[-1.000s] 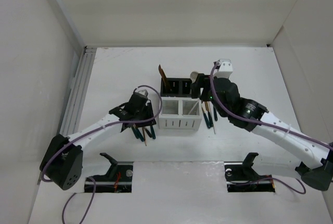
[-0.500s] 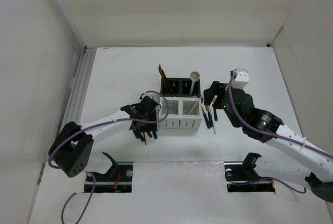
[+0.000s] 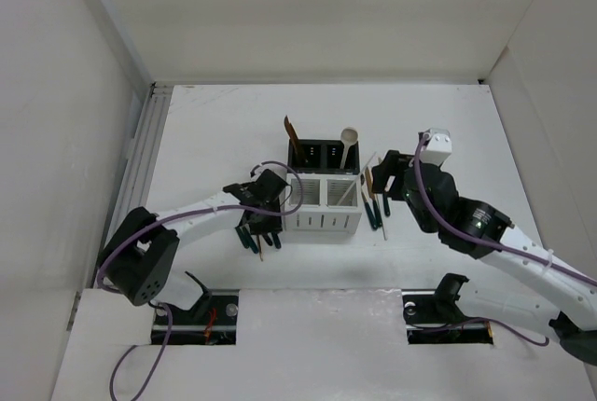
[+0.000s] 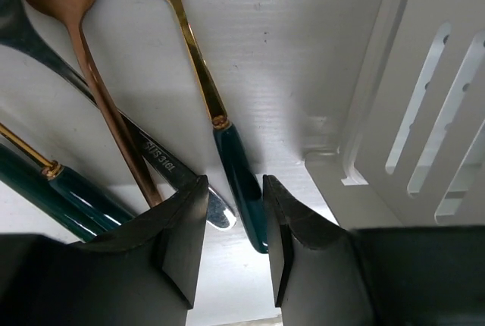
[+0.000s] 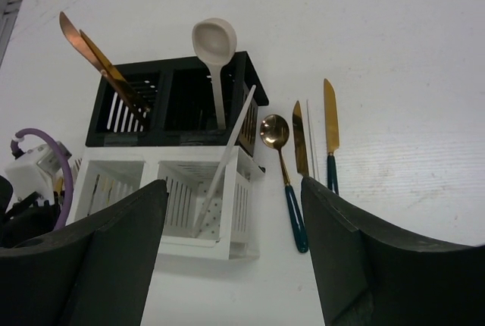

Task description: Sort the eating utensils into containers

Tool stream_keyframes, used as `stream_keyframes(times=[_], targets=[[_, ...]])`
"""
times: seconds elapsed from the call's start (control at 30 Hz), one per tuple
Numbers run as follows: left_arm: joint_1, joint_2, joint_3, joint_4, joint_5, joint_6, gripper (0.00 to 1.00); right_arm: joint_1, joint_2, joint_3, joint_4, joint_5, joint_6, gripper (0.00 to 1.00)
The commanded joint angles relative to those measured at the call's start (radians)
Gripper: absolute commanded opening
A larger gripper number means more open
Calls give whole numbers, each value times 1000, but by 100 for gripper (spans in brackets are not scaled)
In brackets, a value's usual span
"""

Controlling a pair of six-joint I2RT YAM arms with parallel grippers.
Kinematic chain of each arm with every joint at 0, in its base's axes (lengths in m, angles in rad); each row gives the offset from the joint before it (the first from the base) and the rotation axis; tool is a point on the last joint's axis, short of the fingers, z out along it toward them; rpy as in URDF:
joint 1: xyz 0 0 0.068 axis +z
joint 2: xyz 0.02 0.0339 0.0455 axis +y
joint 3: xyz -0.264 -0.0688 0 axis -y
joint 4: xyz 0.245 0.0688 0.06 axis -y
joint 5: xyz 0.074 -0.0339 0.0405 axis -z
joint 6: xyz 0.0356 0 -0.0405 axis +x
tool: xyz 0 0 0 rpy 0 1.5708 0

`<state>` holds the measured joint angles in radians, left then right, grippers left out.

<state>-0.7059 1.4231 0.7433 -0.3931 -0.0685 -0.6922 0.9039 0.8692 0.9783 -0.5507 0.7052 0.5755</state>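
Left gripper (image 4: pixel 233 193): at the near-left corner of the containers (image 3: pixel 322 205), fingers narrowly parted astride the teal handle of a gold spoon (image 4: pixel 239 178), not clamping it. A copper spoon (image 4: pixel 105 91) lies alongside.
Right gripper (image 5: pixel 233 186): right of the containers, spread wide, empty.
Flat, right of the containers: second gold spoon (image 5: pixel 294 212), two knives (image 5: pixel 330 133).
Farthest, right black bin: cream spoon (image 5: pixel 214 38), upright.

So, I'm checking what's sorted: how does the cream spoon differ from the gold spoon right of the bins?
The cream spoon stands bowl-up in a black bin; the gold spoon lies flat on the table. The cream spoon is one colour; the gold spoon has a dark teal handle. Both are spoons.
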Motion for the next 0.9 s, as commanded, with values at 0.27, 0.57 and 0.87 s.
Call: stream_keyframes(times=[0.27,0.57,0.87], targets=[[51,54,-12,-35,-70,9,1,4,-44,7,-31,77,15,76],[74,63,-32,14,-33,42,0,4,-53,-3,-51,86,15,76],[144,-101,59,69,62,195,0,4,-53,17,-51,77,-15,73]])
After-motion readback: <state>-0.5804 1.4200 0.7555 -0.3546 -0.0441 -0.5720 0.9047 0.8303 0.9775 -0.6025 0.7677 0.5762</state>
